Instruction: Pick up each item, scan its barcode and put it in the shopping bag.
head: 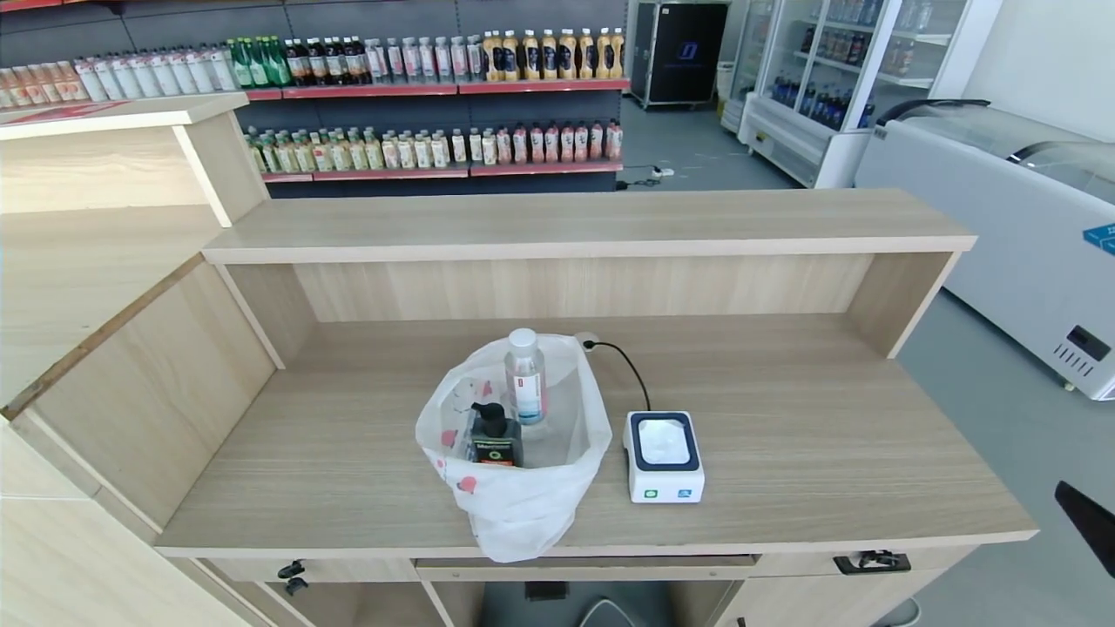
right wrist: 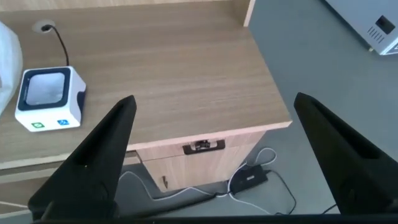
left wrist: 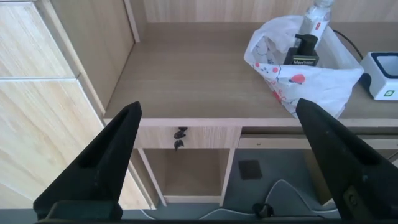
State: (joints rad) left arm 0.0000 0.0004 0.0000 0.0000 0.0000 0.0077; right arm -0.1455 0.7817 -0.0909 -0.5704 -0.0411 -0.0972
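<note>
A white shopping bag (head: 514,488) with red prints stands open at the counter's front middle. Inside it stand a clear bottle (head: 525,374) with a white cap and a dark pump bottle (head: 495,435). The white barcode scanner (head: 664,455) sits just right of the bag, window up. My left gripper (left wrist: 219,107) hangs open and empty off the counter's front left, with the bag (left wrist: 311,81) and pump bottle (left wrist: 303,53) ahead of it. My right gripper (right wrist: 214,101) is open and empty off the front right, the scanner (right wrist: 46,99) ahead of it.
A black cable (head: 627,366) runs from the scanner to a hole at the back of the counter (head: 784,435). A raised ledge (head: 592,222) and side panels wall the counter. Drawer handles (head: 871,562) sit under its front edge. A chest freezer (head: 1028,252) stands at right.
</note>
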